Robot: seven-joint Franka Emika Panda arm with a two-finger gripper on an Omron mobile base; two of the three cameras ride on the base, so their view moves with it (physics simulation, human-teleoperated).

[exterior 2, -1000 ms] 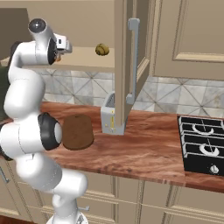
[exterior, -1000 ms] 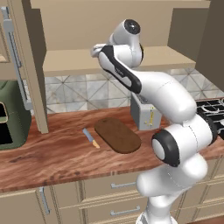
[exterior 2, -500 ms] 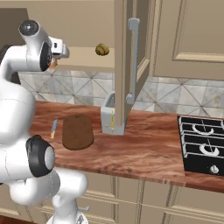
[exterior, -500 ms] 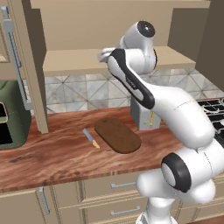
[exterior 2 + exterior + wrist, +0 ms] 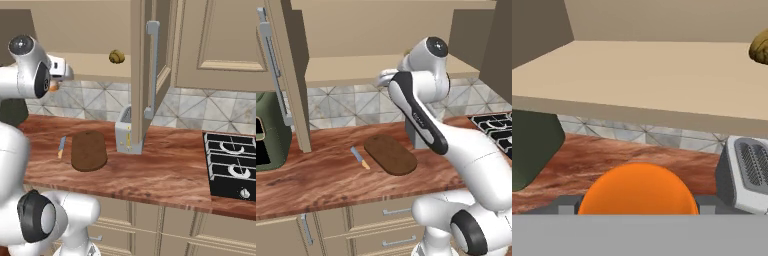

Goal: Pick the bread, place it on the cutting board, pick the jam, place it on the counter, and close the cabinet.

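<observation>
a rendered home kitchen. a reddish wood-grain counter (image 5: 316, 180) carries a toaster (image 5: 126, 134), a dark oval cutting board (image 5: 390, 154) left of the toaster and a small knife (image 5: 360, 157) further left. above the toaster hangs a beige cabinet (image 5: 150, 60) with panelled doors and grey bar handles; behind it runs a tiled backsplash (image 5: 192, 111). right of the toaster sits a black stove (image 5: 231, 165); below are beige drawers (image 5: 381, 215).

Bread (image 5: 117, 56) on cabinet shelf (jam (image 5: 637, 189) aloft)
</observation>
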